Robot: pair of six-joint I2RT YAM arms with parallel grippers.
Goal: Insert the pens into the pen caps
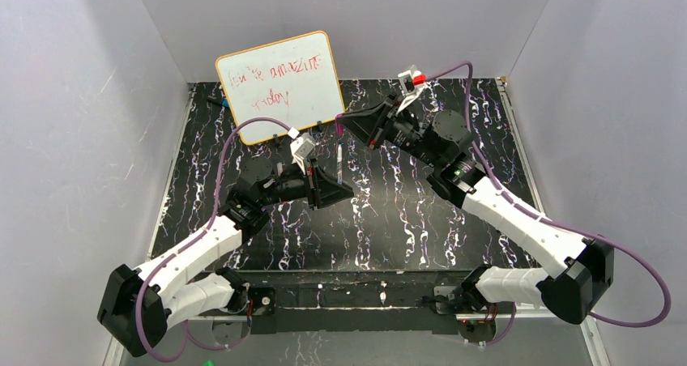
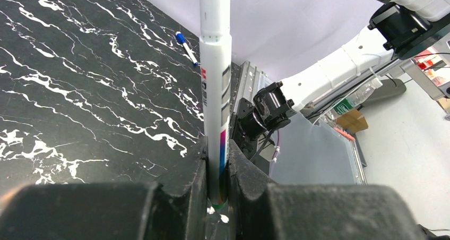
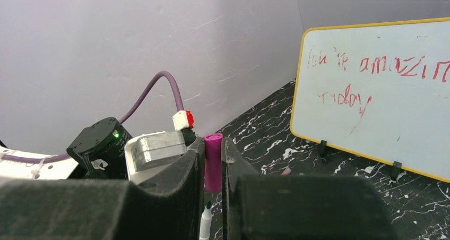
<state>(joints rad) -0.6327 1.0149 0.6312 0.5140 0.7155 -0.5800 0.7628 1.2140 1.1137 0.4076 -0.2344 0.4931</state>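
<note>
A white-bodied pen with a magenta band near its lower end stands between the jaws of my left gripper, which is shut on it. From above, this pen points toward the back of the table from the left gripper. My right gripper is shut on a magenta pen cap. The pen's dark tip sits just below the cap's lower end, with a small gap between them. In the top view the cap is at the right gripper, just beyond the pen's end.
A yellow-framed whiteboard with red writing stands at the back left. A blue-capped marker lies on the black marbled table by the wall. A small pink object lies near the whiteboard's foot.
</note>
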